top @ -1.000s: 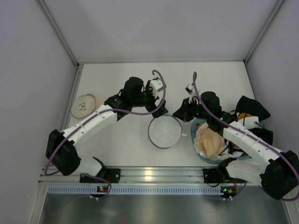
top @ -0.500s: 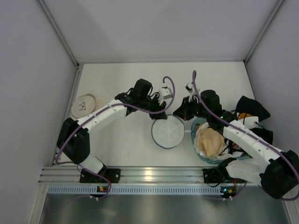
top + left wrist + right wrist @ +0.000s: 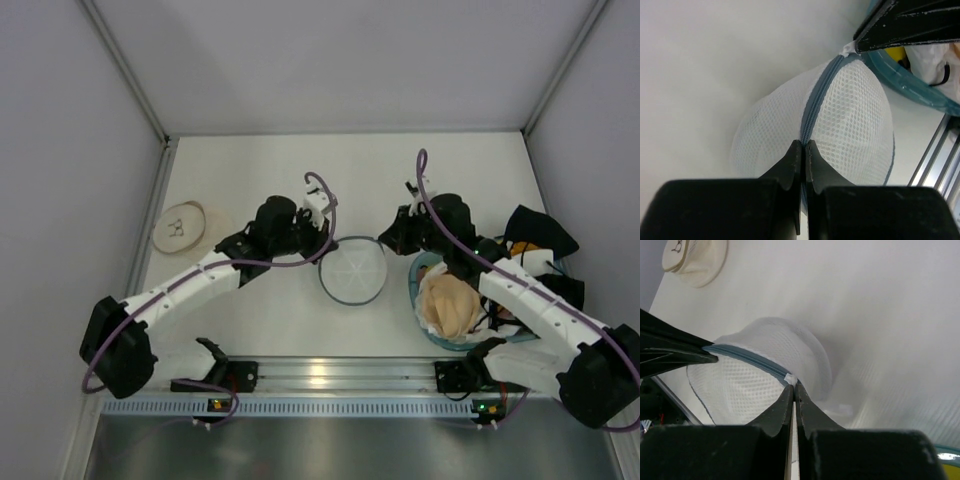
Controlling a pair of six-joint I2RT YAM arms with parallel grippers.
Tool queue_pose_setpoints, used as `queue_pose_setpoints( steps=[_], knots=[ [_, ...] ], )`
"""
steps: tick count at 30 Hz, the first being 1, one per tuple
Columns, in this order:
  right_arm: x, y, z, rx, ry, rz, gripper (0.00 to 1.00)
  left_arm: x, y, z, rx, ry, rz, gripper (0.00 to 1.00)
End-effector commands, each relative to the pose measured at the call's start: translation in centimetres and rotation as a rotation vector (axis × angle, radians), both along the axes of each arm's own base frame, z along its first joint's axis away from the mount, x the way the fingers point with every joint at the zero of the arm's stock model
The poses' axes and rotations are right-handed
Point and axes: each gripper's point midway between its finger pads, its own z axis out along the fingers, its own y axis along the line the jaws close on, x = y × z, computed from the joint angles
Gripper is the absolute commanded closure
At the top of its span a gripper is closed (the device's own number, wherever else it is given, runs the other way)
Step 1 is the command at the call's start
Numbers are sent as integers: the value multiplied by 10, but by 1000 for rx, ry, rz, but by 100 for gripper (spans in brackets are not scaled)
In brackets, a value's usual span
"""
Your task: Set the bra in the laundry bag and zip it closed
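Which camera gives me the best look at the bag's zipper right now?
Left wrist. The zipper runs up mid-frame across the bag, from the left gripper to the right gripper. Right wrist shows it at a slant along the bag's upper edge. Top external shows only the bag's round outline between the grippers.

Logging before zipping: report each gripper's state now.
Left gripper: closed, pinching the laundry bag at its zipper seam.
Right gripper: closed on the white tab at the zipper's end.

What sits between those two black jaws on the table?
The white mesh laundry bag, its grey-blue zipper running from one pair of jaws to the other; the top view and both wrist views show it.
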Motion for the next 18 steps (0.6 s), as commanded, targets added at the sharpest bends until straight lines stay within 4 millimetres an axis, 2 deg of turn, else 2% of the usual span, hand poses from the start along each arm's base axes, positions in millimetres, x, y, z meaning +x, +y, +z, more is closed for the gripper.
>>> queue_pose_setpoints(
  steps=[1,2,7,8,9,10,14,16,18],
  knots=[
    [16,-19,14,-6,-54,-136,100,24,23,35,-139,-49,279,100],
    [15,-21,9,-11,-42,-146,100,17,30,33,-151,-43,298,100],
    [12,-24,-3,1,13,-190,100,11,62,29,-215,0,491,100],
    [10,-25,-8,0,26,-190,100,7,67,39,-255,-16,510,100],
    [9,-26,-12,2,44,-203,100,2,72,29,-258,8,528,100],
    [9,-26,-17,-1,54,-209,100,-2,75,39,-293,-10,526,100],
    [4,-22,-25,6,84,-187,100,-13,75,41,-329,7,501,100],
    [4,-19,-20,15,82,-168,100,-15,72,39,-337,29,493,100],
    [5,-13,-5,35,72,-149,100,-20,65,39,-354,67,461,100]
  ],
)
